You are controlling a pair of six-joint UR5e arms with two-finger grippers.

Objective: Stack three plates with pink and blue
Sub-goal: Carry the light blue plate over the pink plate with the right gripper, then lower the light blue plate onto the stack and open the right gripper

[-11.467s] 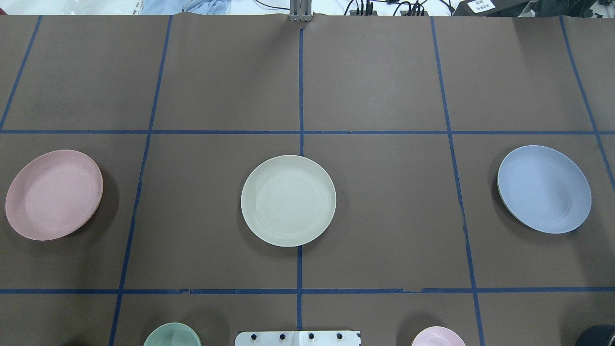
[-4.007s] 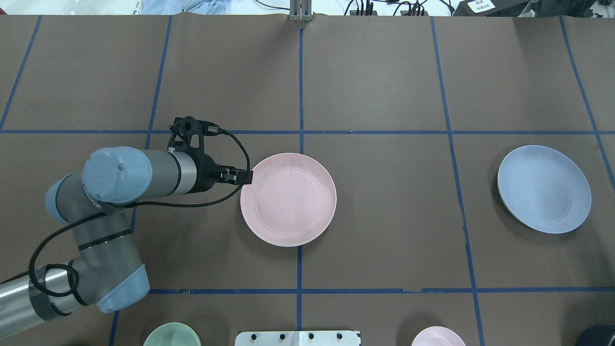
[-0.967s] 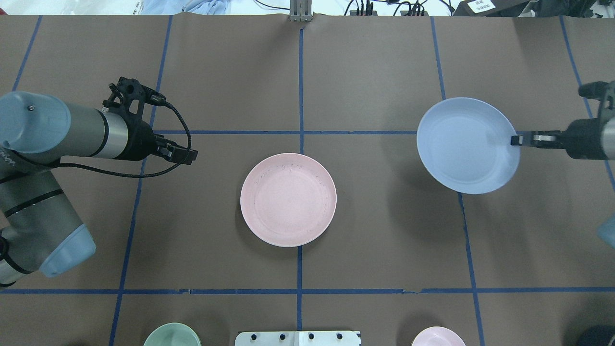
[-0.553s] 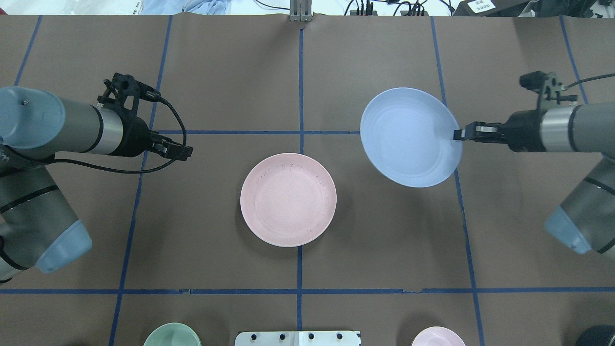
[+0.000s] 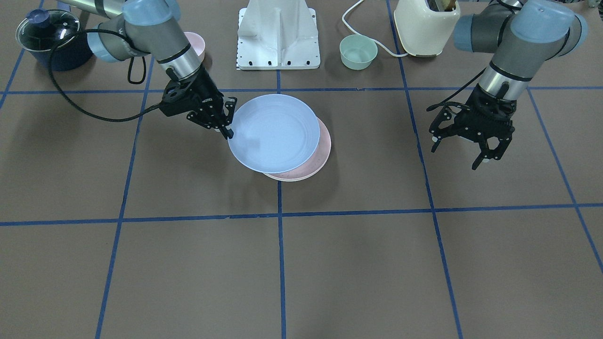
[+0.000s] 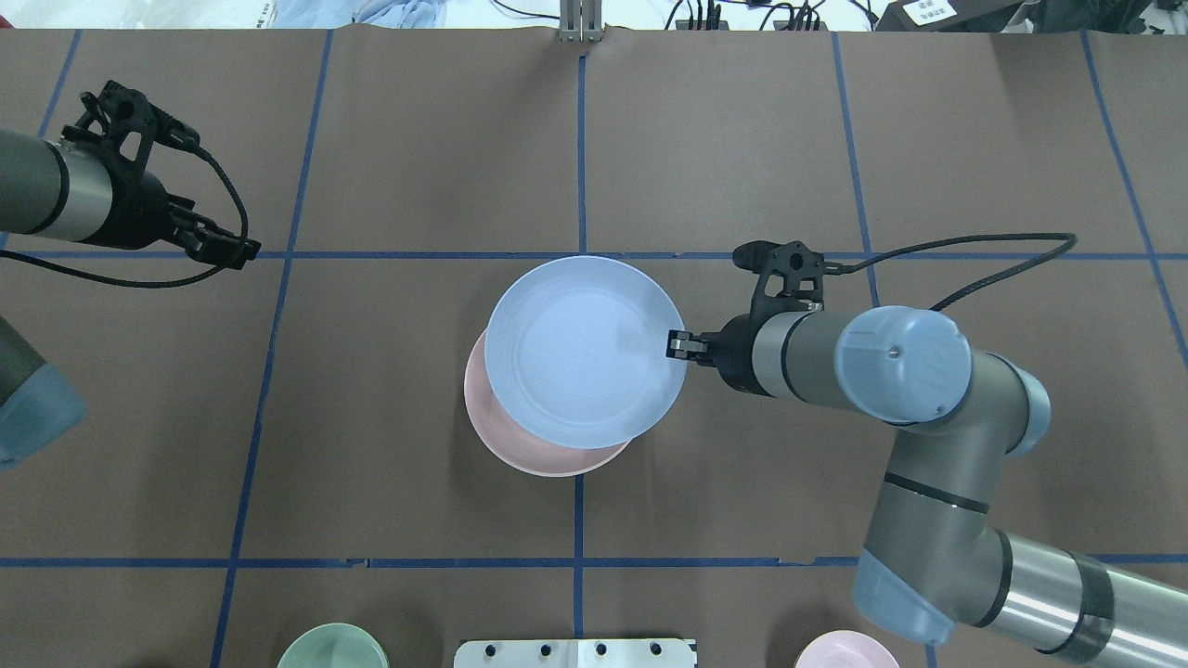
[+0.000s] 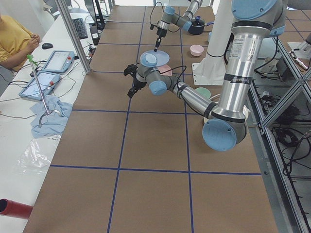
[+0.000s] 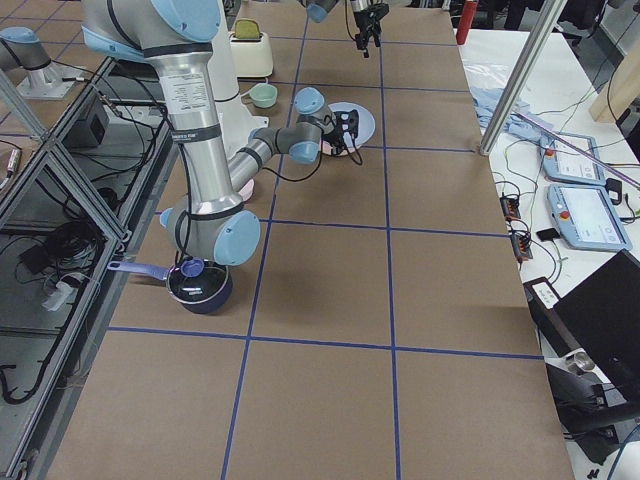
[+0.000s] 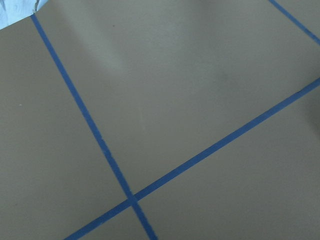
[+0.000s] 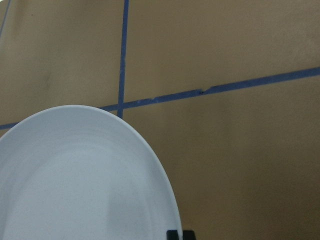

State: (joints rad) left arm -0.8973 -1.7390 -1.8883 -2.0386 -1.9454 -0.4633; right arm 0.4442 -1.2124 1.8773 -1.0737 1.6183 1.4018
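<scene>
My right gripper (image 6: 676,345) is shut on the right rim of the light blue plate (image 6: 585,351) and holds it over the pale pink plate (image 6: 524,448) at the table's middle. The blue plate sits offset toward the far side, so a pink crescent shows on the near side. I cannot tell whether the two touch. The front view shows the same grip (image 5: 227,132) on the blue plate (image 5: 273,133) over the pink one (image 5: 321,151). The cream-white plate is hidden under the pink plate. My left gripper (image 6: 243,252) is open and empty, well off to the left (image 5: 480,155).
A mint-green bowl (image 6: 332,649) and a small pink bowl (image 6: 845,651) stand at the near edge beside the white robot base (image 5: 279,33). A cream toaster (image 5: 424,26) and a dark lidded pot (image 5: 47,35) stand near the base. Blue tape lines grid the brown table.
My right gripper has carried the blue plate left and down, from the right half to over the pink plate. My left arm has drawn back farther to the left.
</scene>
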